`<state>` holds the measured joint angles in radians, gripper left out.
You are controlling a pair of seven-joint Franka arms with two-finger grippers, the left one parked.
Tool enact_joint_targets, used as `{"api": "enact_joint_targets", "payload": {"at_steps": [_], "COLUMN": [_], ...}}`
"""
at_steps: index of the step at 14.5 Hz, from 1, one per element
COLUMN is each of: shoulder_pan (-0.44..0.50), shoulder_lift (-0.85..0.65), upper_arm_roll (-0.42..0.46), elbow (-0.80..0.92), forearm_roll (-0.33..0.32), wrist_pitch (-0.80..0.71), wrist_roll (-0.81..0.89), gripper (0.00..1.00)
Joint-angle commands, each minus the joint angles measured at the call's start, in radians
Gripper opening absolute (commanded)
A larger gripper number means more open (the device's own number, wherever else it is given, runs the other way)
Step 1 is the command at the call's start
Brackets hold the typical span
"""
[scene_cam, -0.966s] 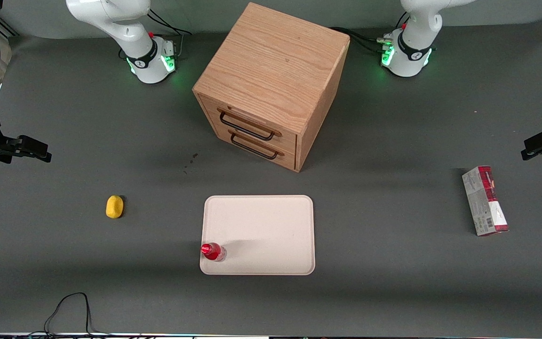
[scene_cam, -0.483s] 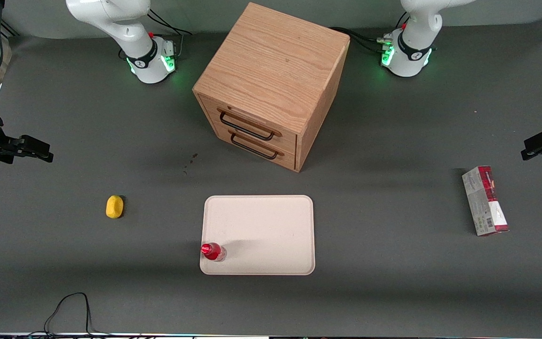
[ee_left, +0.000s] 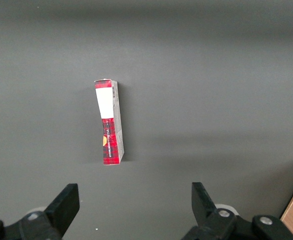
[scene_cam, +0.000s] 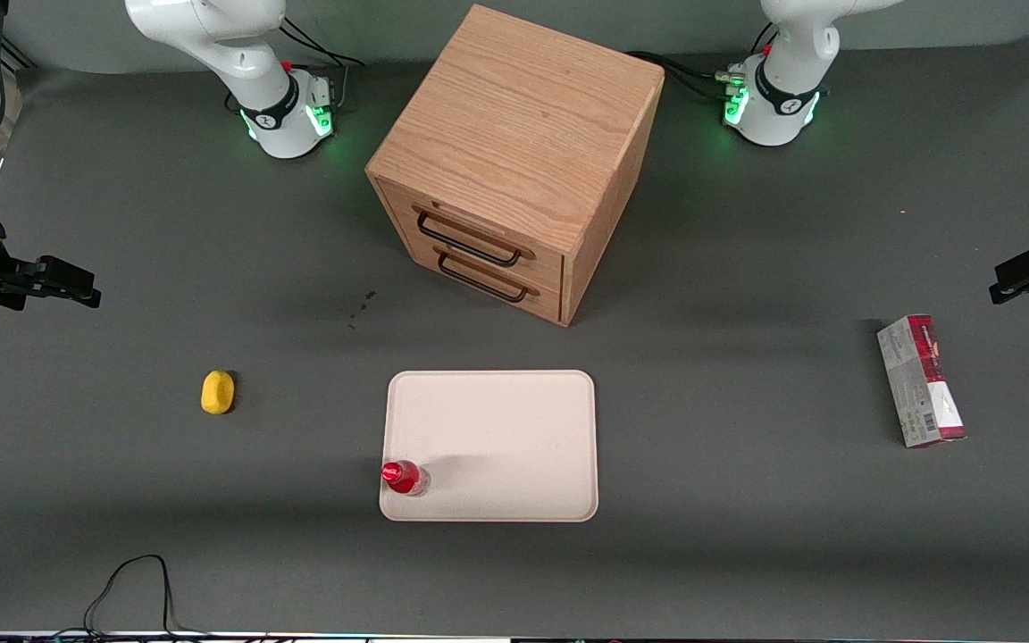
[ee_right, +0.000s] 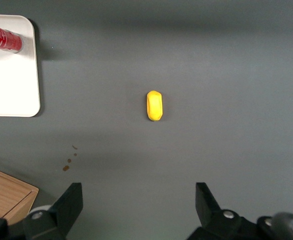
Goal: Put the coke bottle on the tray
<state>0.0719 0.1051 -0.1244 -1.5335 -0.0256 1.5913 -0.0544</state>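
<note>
The coke bottle (scene_cam: 405, 478), red with a red cap, stands upright on the beige-pink tray (scene_cam: 514, 429), in the tray's corner nearest the front camera and toward the working arm's end. My right gripper (scene_cam: 77, 288) hangs open and empty at the working arm's end of the table, well apart from the tray and bottle. In the right wrist view the gripper (ee_right: 139, 196) has its two dark fingers spread wide over bare table. The bottle (ee_right: 4, 40) and the tray's corner (ee_right: 16, 90) show at that view's edge.
A small yellow lump (scene_cam: 218, 392) lies on the table between gripper and tray; it also shows in the right wrist view (ee_right: 155, 105). The wooden two-drawer cabinet (scene_cam: 514, 161) stands farther from the camera than the tray. A red-and-grey carton (scene_cam: 921, 379) lies toward the parked arm's end.
The gripper has drifted a few pixels toward the table's middle. The bottle, tray and other things have not moved.
</note>
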Motion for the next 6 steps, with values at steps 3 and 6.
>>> {"api": "enact_joint_targets", "payload": {"at_steps": [3, 6], "shoulder_pan": [0.005, 0.005], "shoulder_lift": [-0.027, -0.028], "upper_arm_roll": [-0.004, -0.006], "elbow": [-0.019, -0.019], "forearm_roll": [0.001, 0.012], "wrist_pitch": [-0.002, -0.004], "wrist_roll": [0.001, -0.002], "gripper": [1.0, 1.0]}}
